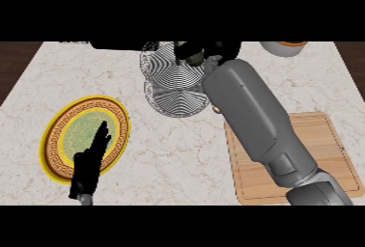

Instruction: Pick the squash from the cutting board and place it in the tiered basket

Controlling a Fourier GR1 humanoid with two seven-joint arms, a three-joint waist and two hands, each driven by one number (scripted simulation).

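Marble counter (pixel 178 144), patterned plate (pixel 75 126) left, tiered basket (pixel 175 94) centre, cutting board (pixel 324 144) right

Right hand (pixel 218 49) holds squash (pixel 193 58) over tiered basket (pixel 175 96).

Marble counter (pixel 178 144) flanked by dark wood (pixel 16 58)
The top was cream with faint beige veins; brown wood showed past its left and right edges.

The right hand (pixel 217 49) hides most of the squash (pixel 192 57).
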